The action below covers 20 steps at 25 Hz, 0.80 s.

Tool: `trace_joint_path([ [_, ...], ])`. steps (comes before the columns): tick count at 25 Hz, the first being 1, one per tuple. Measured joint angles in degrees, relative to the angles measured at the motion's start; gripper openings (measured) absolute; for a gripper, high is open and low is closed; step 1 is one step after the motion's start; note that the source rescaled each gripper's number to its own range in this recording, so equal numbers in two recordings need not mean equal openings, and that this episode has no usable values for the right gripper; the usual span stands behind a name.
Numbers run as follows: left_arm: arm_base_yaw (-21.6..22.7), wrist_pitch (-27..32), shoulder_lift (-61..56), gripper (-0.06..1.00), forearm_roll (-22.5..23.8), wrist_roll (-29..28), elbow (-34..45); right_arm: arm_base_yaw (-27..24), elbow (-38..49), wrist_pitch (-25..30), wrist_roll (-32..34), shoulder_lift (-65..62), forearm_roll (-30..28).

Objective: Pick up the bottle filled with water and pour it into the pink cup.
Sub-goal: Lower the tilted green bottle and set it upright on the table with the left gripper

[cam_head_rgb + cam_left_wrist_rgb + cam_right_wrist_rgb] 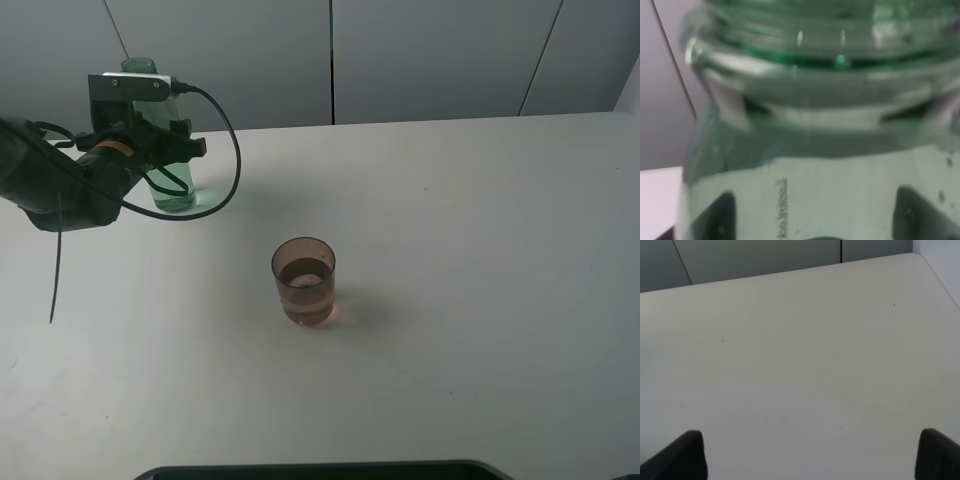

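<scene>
The green-tinted bottle (178, 192) stands upright at the far left of the white table (480, 250), its open neck showing above the wrist camera. My left gripper (168, 152) is shut on the bottle around its middle. In the left wrist view the bottle (815, 100) fills the frame, with my left gripper (815, 220) holding it between dark fingers (715, 217). The pink cup (303, 280) sits near the table's middle, apart from the bottle, with some liquid in it. My right gripper (810, 455) hangs open over bare table, nothing between its fingers.
A black cable (236, 150) loops from the left arm out beside the bottle. A dark edge (320, 470) runs along the table's near side. Grey wall panels (430, 60) stand behind the table's far edge.
</scene>
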Motion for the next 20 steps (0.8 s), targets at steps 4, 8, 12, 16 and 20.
trace_joint_path([
  [4, 0.0, -2.4, 1.1, 0.02, 0.2, -0.1, 0.0, 0.0, 0.0, 0.0, 0.0, 0.0, 0.0],
  [8, 0.0, -2.8, 1.3, 0.02, 0.1, -0.2, 0.0, 0.0, 0.0, 0.0, 0.0, 0.0, 0.0],
  [12, 0.0, -2.8, 1.3, 0.02, 0.1, -0.2, 0.0, 0.0, 0.0, 0.0, 0.0, 0.0, 0.0],
  [16, 0.0, -2.8, 1.3, 0.02, 0.1, -0.2, 0.0, 0.0, 0.0, 0.0, 0.0, 0.0, 0.0],
  [20, 0.0, -2.6, 1.4, 0.76, -0.2, -0.1, 0.0, 0.0, 0.0, 0.0, 0.0, 0.0, 0.0],
])
